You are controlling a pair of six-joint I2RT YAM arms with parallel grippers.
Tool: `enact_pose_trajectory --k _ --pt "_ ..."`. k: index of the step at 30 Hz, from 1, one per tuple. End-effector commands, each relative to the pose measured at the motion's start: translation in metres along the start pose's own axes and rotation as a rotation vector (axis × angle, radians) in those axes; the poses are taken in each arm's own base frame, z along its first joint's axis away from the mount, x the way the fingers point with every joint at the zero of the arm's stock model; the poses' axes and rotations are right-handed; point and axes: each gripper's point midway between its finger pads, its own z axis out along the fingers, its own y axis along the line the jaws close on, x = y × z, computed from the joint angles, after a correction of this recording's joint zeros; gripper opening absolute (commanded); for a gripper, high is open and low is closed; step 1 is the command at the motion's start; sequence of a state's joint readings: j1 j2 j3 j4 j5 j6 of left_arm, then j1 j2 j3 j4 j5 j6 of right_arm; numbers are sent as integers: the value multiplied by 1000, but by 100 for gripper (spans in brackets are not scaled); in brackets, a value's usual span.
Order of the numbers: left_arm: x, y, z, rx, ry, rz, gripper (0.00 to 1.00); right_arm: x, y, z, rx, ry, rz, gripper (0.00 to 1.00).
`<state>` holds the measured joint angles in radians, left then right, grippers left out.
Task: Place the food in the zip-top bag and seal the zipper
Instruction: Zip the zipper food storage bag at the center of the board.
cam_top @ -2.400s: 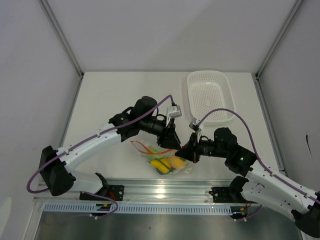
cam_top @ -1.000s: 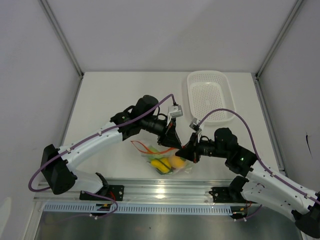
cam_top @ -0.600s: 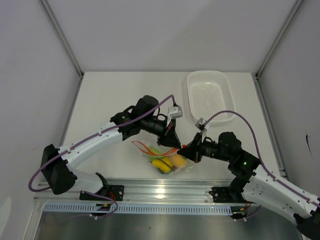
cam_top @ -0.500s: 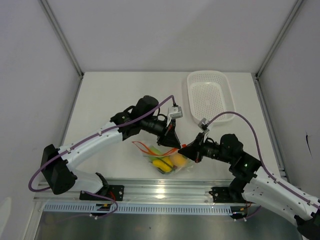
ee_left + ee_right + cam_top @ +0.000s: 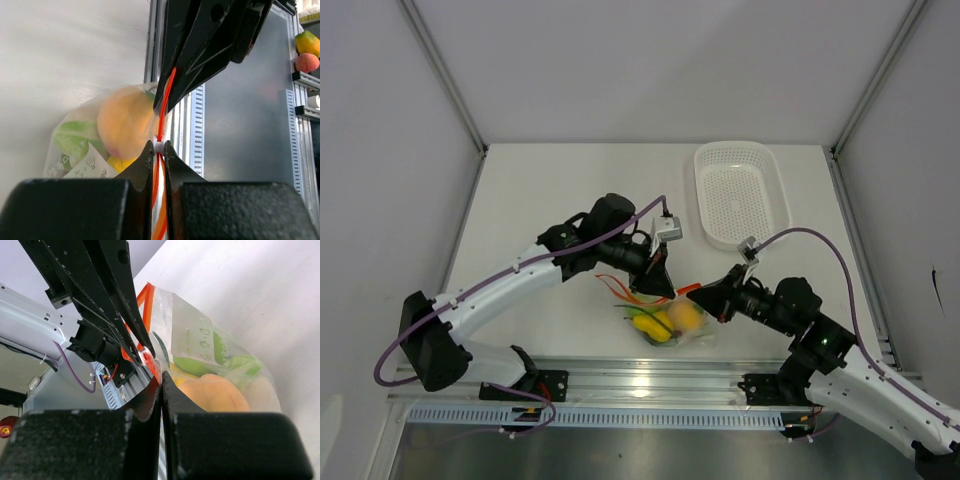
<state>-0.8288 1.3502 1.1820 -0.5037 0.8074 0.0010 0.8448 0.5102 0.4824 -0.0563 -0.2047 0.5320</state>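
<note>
The clear zip-top bag (image 5: 670,325) hangs just above the table's near edge between both grippers. The food shows through it: an orange-yellow round fruit (image 5: 684,316) (image 5: 125,122) (image 5: 215,392), a yellow piece (image 5: 648,327) and green pieces (image 5: 75,140) (image 5: 222,362). My left gripper (image 5: 658,286) (image 5: 158,146) is shut on the red-orange zipper (image 5: 161,107) at its white slider. My right gripper (image 5: 708,297) (image 5: 161,383) is shut on the bag's mouth at the right-hand end of the zipper (image 5: 688,290) (image 5: 145,300). The two sets of fingertips face each other a short way apart along the strip.
A white perforated basket (image 5: 701,195) stands at the back right. A metal rail (image 5: 640,380) runs along the near edge, just beyond the bag. Two loose toy fruits (image 5: 306,52) lie on a shelf off the table.
My left jaws have closed on the zipper. My right gripper has pulled right, lifting the bag, shifting it right and stretching the strip between the grippers.
</note>
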Motion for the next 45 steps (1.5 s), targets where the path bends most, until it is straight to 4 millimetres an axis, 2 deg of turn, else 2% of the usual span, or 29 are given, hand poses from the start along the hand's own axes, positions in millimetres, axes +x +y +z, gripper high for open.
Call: enact_pose_trajectory --k 1,4,5,7,13,18,21,22,23,24,25,27,28,29,30,31,32,33,34,36,38,39,45 --pt "8 -2 -19 -52 23 4 1 -43 13 -7 -16 -160 -14 0" --pt "6 1 -32 -102 -2 6 1 -45 12 -10 -11 -170 -19 0" --pt "6 2 -36 -113 -8 6 1 -38 7 -11 10 -144 -13 0" --pt "6 4 -46 -152 -22 5 1 -38 5 -14 17 -145 -12 0" --pt "7 6 -64 -230 -38 16 0 -35 2 -16 30 -134 -12 0" --pt "13 6 -69 -247 -50 7 1 -36 0 -18 39 -134 -18 0" --pt "14 2 -66 -210 -56 6 1 -24 17 -13 -64 -41 -69 0" --pt "14 0 -65 -196 -55 3 1 -27 24 -13 -86 -19 -82 0" --pt "13 -1 -63 -182 -51 -2 1 -21 22 -6 -77 39 -81 1" --pt "13 -5 -61 -156 -51 -2 0 -19 24 -3 -87 82 -108 17" --pt "11 -6 -61 -148 -54 0 0 -25 29 -4 -77 118 -119 28" --pt "9 -10 -60 -128 -64 10 1 -22 22 5 -33 197 -136 47" --pt "8 -11 -61 -122 -67 13 1 -22 16 5 -3 222 -168 51" --pt "7 -12 -61 -118 -70 15 1 -33 22 5 -9 212 -195 55" --pt "7 -13 -61 -114 -71 16 0 -33 19 10 0 231 -209 59" --pt "8 -14 -61 -111 -69 14 1 -35 18 10 5 244 -242 61" --pt "7 -14 -62 -109 -70 17 0 -46 24 12 -4 229 -268 61" --pt "8 -15 -61 -105 -68 15 1 -49 24 14 -4 234 -278 66" --pt "7 -16 -62 -102 -71 18 1 -45 21 21 -5 266 -283 66" --pt "8 -17 -61 -92 -69 16 1 -44 28 25 -57 313 -319 65" --pt "8 -17 -60 -88 -68 15 1 -42 19 34 -27 341 -336 65" --pt "7 -18 -61 -85 -70 17 1 -43 21 35 -46 340 -346 65" --pt "9 -17 -60 -83 -64 17 1 -19 47 31 -257 444 -334 63"
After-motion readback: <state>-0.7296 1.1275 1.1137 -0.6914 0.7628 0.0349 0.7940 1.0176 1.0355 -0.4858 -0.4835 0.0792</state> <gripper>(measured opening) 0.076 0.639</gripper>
